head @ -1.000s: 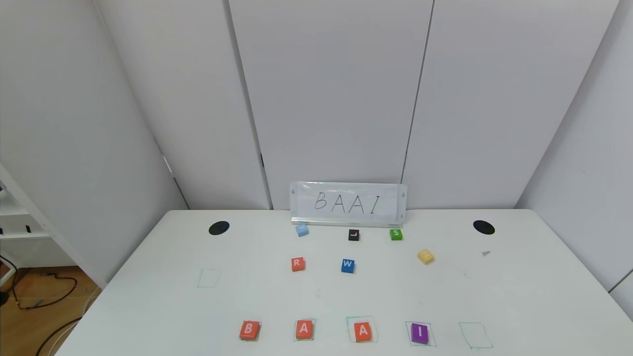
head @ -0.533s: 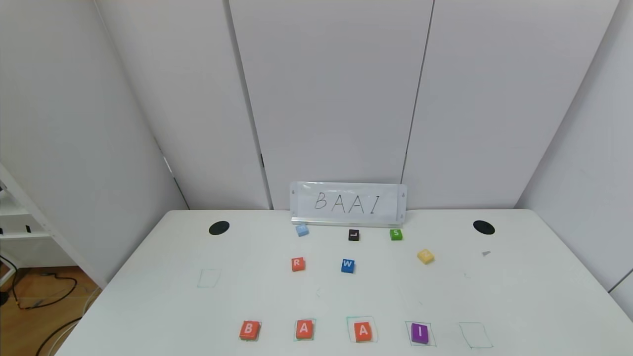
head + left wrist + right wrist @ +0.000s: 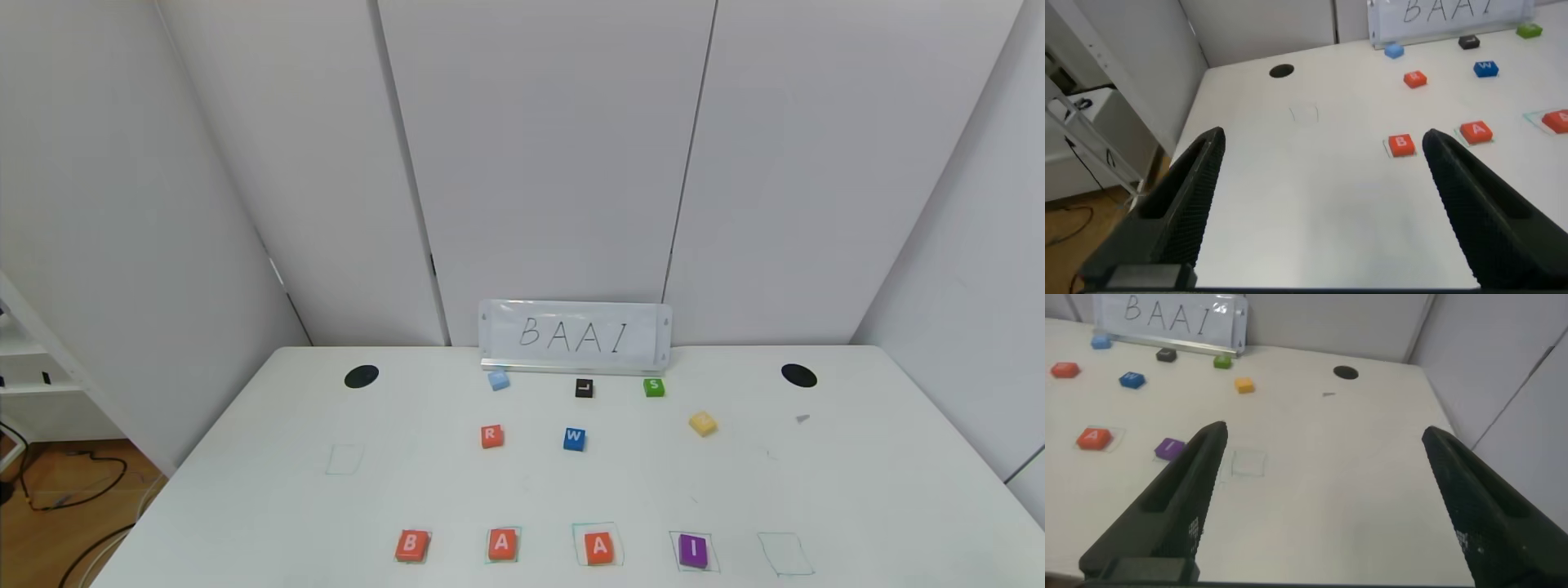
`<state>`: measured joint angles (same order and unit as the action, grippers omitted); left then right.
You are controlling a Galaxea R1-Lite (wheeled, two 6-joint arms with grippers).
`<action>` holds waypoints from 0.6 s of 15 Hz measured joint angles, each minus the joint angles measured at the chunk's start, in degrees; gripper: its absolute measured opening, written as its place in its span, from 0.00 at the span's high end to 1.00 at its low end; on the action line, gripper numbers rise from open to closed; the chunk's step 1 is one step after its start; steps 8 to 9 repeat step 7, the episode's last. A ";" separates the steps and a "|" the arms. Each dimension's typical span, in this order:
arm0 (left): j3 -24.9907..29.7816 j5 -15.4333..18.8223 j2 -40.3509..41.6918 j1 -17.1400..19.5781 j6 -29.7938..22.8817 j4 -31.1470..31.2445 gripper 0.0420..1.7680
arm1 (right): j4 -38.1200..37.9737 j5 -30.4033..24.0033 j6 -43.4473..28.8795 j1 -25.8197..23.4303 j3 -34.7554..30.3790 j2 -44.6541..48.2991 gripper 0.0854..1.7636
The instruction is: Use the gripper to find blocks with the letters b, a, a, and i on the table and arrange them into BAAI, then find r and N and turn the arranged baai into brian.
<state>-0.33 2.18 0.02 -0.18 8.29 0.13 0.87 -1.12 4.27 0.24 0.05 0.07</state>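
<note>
Over the near left of the bench: the left pincer (image 3: 1319, 204) is held above the white surface, its jaws spread wide with nothing between them.
Over the near right of the bench: the right pincer (image 3: 1323, 502) is held likewise, jaws wide apart and empty.
Near row: the blocks (image 3: 411, 545) are laid in a line reading B, A, A, I, three orange-red and one purple.
Drawn squares: the second A and the purple I are seen inside teal outlines; one outlined square (image 3: 784, 554) just right of the I holds nothing, as does another (image 3: 344, 459) at the left.
r (image 3: 491, 436): set farther back, well apart from the row, near a blue W cube (image 3: 574, 438).
Back row: a pale blue cube (image 3: 499, 380), a black cube (image 3: 584, 388) and a green S cube (image 3: 653, 387) are lined before a BAAI sign (image 3: 575, 336).
Hard to make out: the letters on the pale blue cube and on a yellow cube (image 3: 702, 423) cannot be read.
Cut off: both pincers are missing from the head view.
</note>
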 joint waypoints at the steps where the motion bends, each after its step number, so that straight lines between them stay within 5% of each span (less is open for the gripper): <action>1: 0.17 -0.24 0.00 0.00 -0.72 0.02 0.03 | -1.68 -0.16 -1.43 0.00 0.09 0.00 0.03; 9: 0.23 -0.49 0.00 0.00 -4.73 0.55 0.03 | -2.06 0.26 -2.72 0.00 0.55 0.00 0.03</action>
